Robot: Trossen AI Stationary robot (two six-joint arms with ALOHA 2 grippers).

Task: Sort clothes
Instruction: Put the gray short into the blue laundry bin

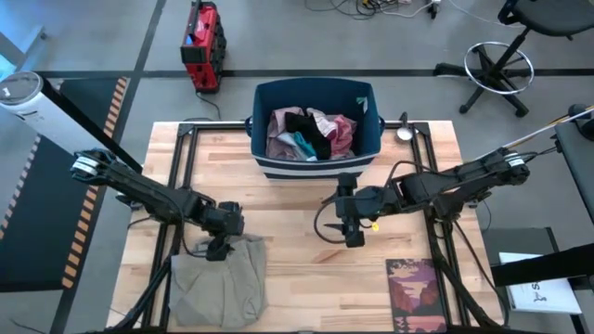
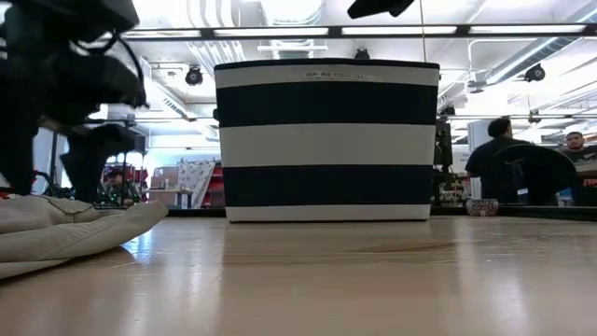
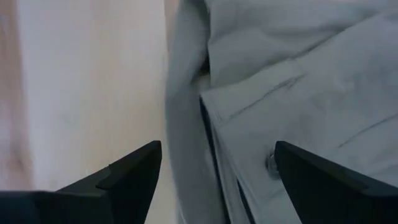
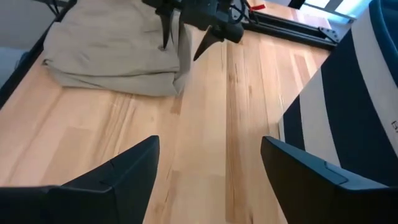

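Khaki-olive trousers (image 2: 65, 233) lay closest to the low camera, a pale rumpled fold resting on the wooden table (image 2: 373, 280). Seen from above, the trousers (image 1: 218, 283) sat at about 7 o'clock on the table (image 1: 297, 269), well apart from everything else on it.

At the trousers' 12 o'clock edge hung the left gripper (image 1: 219, 249), its fingers apart and pointed down at the cloth. Its own wrist camera showed both fingers (image 3: 127, 174) spread wide, with the waistband and a small button (image 3: 272, 163) of the trousers (image 3: 298, 93) between them; whether the tips touched the fabric could not be told.

Near the table's centre, the right gripper (image 1: 353, 237) hovered with its jaws also apart and nothing between them; its wrist camera looked past them across bare wood to the trousers (image 4: 112, 50) and the left gripper (image 4: 186, 37).

At 12 o'clock stood the navy striped bin (image 1: 314, 162), holding a heap of clothes (image 1: 311, 134) in pink, black, teal and maroon. A dark red patterned booklet (image 1: 418, 292) lay flat at about 5 o'clock.
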